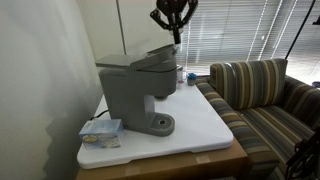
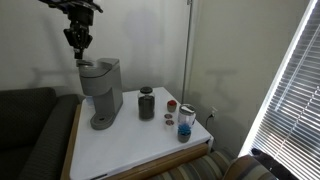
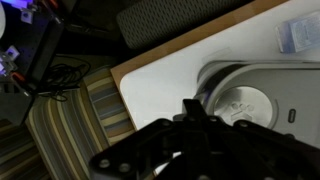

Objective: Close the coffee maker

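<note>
Hovering empty with jaws pinched together, gripper (image 1: 176, 36) is hanging just above part-raised lid (image 1: 150, 56) of coffee maker (image 1: 135, 90): stiff, smooth plastic, likely needing pushing, not gripping.

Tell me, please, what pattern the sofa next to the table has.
The sofa is striped in brown, tan and dark bands, clearest in an exterior view.

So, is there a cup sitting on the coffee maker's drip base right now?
No, in an exterior view the round drip base of the coffee maker shows its bare top with nothing standing on it.
</note>
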`<state>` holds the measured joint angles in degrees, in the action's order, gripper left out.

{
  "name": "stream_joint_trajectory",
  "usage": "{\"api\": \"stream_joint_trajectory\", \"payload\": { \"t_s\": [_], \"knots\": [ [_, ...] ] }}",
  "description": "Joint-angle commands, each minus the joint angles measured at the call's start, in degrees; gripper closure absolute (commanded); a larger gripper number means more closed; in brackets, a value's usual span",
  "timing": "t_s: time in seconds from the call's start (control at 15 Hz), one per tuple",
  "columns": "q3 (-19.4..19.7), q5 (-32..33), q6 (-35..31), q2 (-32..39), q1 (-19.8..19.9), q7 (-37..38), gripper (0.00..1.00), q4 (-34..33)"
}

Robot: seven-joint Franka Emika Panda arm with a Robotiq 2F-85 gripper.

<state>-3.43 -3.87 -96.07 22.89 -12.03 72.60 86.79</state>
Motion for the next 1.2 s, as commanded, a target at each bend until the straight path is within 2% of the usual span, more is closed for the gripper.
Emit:
{"api": "stream_joint_trajectory", "payload": {
  "t_s": [0.0, 0.53, 1.13],
  "knots": [
    [0.1, -1.0, -7.0, -0.8, 0.6, -0.8, 1.0, 3.2],
    [0.0, -1.7, -9.8, -1.6, 0.9, -0.8, 1.0, 5.6],
    [0.1, -0.9, -9.3, -3.7, 0.6, 0.3, 1.0, 5.9]
  ]
}}
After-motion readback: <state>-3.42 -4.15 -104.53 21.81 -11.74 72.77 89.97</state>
